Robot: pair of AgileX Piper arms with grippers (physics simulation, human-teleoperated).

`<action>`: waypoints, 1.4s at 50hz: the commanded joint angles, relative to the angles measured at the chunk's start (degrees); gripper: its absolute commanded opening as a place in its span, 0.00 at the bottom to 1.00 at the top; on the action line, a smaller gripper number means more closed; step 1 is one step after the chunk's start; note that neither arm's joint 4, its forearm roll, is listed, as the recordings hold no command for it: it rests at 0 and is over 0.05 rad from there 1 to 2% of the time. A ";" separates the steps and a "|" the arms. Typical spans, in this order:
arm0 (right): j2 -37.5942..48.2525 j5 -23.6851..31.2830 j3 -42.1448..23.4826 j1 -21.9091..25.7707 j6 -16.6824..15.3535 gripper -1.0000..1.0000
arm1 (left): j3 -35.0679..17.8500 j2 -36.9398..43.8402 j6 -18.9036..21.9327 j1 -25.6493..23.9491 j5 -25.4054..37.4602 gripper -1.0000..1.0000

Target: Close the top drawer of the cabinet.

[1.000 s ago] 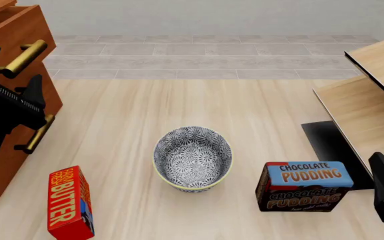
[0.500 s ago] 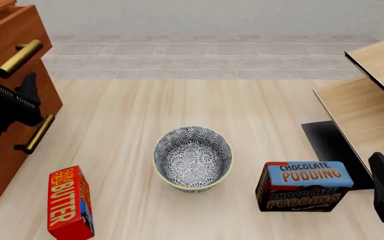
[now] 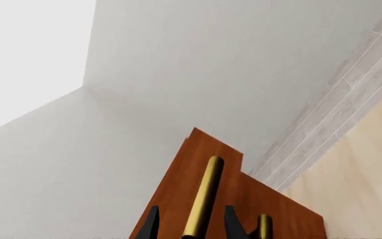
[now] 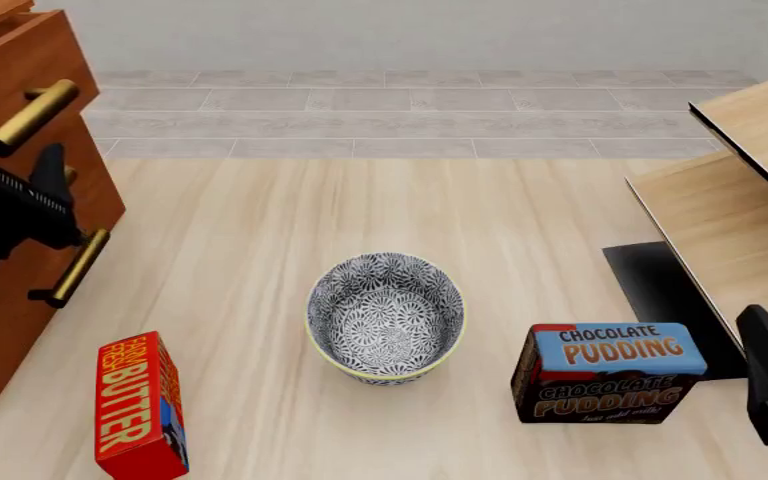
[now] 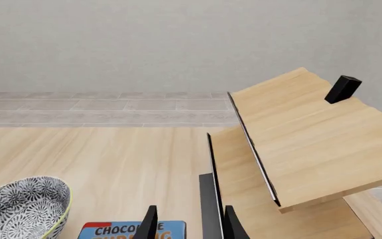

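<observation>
Left gripper (image 3: 187, 226) fingers apart astride top drawer (image 3: 198, 164) cylindrical brass handle (image 3: 203, 196), glossy reddish wood cabinet (image 4: 17, 75), right gripper (image 5: 187, 224) apart

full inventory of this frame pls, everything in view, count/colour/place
cabinet: 1, reddish-brown wood, far left edge of the front view
top drawer: 1, reddish-brown, brass bar handle, on the cabinet beside the left gripper
lower brass handle: 1, on the cabinet front below
bowl: 1, blue-white patterned, table centre
butter box: 1, red, near left, lying flat
chocolate pudding box: 1, blue and brown, right of the bowl
light-wood furniture: 1, pale with black edges, right side
table: 1, light wood
left gripper: black, open, fingers either side of the top handle
right gripper: black, open, near right, right of the pudding box
</observation>
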 commanded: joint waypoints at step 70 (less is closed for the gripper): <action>0.00 0.00 0.02 0.47 0.10 1.00 | -2.55 1.91 4.93 5.32 -0.39 1.00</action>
